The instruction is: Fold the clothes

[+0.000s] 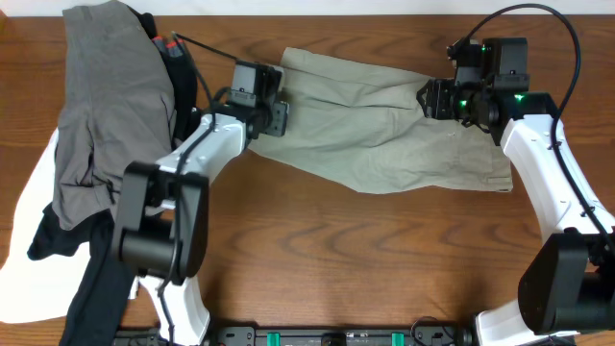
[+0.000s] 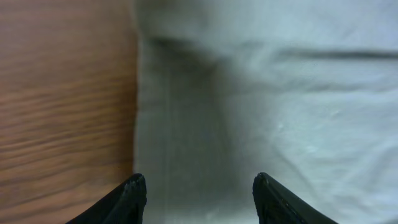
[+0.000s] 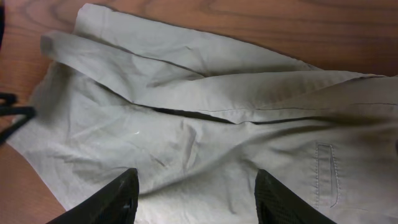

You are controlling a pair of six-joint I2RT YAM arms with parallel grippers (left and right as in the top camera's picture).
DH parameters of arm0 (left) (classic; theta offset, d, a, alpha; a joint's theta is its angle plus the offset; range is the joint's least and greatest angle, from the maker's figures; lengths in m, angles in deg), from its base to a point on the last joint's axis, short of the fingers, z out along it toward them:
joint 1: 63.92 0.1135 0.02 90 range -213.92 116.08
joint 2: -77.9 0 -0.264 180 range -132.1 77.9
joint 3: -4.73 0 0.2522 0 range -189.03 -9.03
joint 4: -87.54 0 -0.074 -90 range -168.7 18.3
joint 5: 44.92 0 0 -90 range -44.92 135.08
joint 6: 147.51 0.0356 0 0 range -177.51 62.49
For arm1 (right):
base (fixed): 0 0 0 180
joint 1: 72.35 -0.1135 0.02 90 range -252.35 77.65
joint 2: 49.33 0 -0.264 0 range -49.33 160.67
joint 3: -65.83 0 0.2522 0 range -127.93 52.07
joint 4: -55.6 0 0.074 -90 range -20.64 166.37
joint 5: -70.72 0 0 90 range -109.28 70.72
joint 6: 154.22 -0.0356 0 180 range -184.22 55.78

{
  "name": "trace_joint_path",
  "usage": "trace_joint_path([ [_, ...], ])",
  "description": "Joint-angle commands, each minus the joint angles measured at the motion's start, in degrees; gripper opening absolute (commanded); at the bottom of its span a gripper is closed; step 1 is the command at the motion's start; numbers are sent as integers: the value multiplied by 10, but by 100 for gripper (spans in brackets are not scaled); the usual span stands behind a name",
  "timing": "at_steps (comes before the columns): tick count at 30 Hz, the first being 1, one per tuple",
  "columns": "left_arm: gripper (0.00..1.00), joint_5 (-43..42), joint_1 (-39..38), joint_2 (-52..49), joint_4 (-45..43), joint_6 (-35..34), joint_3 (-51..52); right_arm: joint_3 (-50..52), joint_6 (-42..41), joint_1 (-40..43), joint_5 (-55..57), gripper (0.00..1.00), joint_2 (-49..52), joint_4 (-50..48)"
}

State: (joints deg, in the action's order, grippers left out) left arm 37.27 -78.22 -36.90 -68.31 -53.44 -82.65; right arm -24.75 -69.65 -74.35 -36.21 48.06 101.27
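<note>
The khaki shorts (image 1: 384, 125) of the clothes lie flat across the middle of the table, with one layer doubled over. My left gripper (image 1: 280, 117) sits at their left edge. Its wrist view shows the jaws apart over the cloth (image 2: 261, 99), where the fabric's edge meets the wood, with nothing pinched between the fingertips (image 2: 134, 190). My right gripper (image 1: 432, 99) hovers over the shorts' right part, near the waistband. It is open too, and the shorts (image 3: 186, 124) and a pocket welt (image 3: 326, 174) spread out below its fingers (image 3: 121, 196).
A heap of other garments lies at the left: a grey one (image 1: 106, 106) on top, a black one (image 1: 58, 235) and a white one (image 1: 21, 240) beneath. A black object with red marks (image 1: 173, 48) and cables sit behind the left arm.
</note>
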Motion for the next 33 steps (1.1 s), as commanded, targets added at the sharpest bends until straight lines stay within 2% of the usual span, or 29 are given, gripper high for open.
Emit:
trace_joint_path([
  [1,57,-10,1,-9,-7,42,2,-3,3,-3,2,58,-1,-3],
  [10,57,-9,-10,-9,43,36,10,-3,3,-3,2,58,-1,-3],
  [21,57,-3,-27,-10,49,38,58,-3,4,-3,2,61,-1,9],
  [25,58,-3,-26,-10,100,37,65,-3,4,-3,2,63,-1,11],
  [28,58,-2,-26,-9,149,17,66,-3,4,-3,2,64,-1,13],
  [33,58,-2,-27,-9,194,-61,66,-3,4,-3,2,65,-1,11],
])
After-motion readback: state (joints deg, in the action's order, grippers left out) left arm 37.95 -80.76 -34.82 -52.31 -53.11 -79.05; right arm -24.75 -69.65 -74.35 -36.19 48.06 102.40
